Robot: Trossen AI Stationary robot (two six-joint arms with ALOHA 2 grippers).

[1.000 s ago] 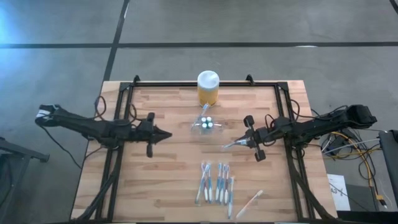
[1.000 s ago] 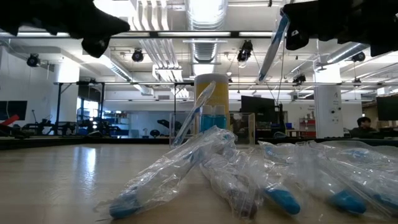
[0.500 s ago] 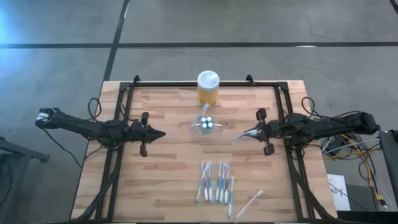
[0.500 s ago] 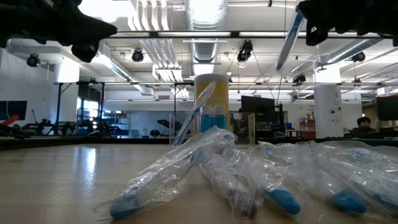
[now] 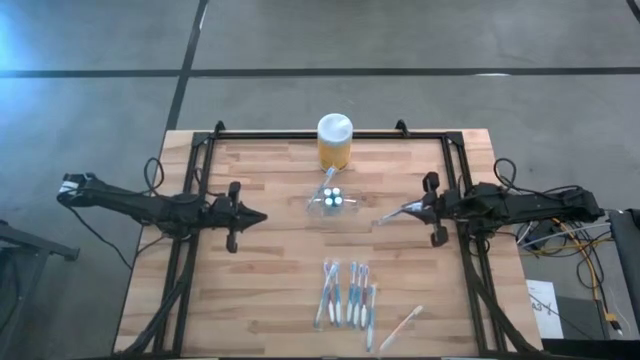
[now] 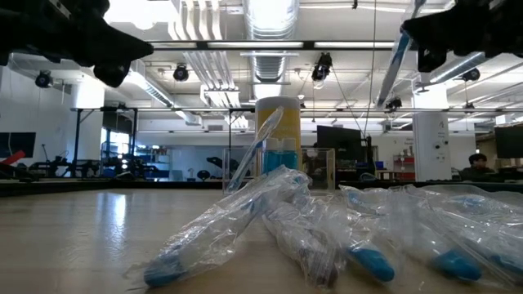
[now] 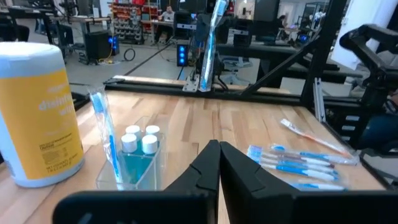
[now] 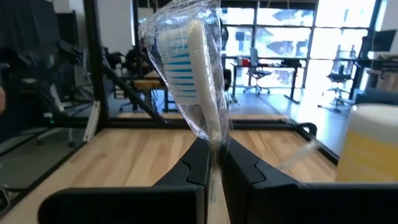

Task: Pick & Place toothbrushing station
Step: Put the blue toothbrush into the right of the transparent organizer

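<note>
The toothbrushing station (image 5: pixel 333 200) is a small clear plastic holder standing on the table's middle, with one wrapped toothbrush upright in it and small white-capped bottles; it also shows in the left wrist view (image 7: pixel 132 163). My right gripper (image 5: pixel 412 210) is right of it, above the table, shut on a plastic-wrapped toothbrush (image 8: pixel 189 62). My left gripper (image 5: pixel 262 214) is left of the station, shut and empty, pointing at it (image 7: pixel 218 154). My right gripper pinches the wrapped toothbrush's handle (image 8: pixel 214 140) between its two fingers, wrapper and all. The fingers lie about level, coming from the table's right. The handle end (image 8: pixel 180 59) sticks out past the fingertips toward the station. The toothbrush (image 6: pixel 398 61) is lifted clear of the table, slanting.
A yellow jar with a white lid (image 5: pixel 334 142) stands just behind the station. Several wrapped toothbrushes (image 5: pixel 347 295) lie side by side near the front, with one more (image 5: pixel 402 326) to their right. A black frame (image 5: pixel 200 150) runs along the table's edges.
My right gripper has gone toward the table's right edge and slightly toward the far edge, away from the station, carrying the wrapped toothbrush clear of the table. My left gripper has drawn back a little toward the table's left edge.
</note>
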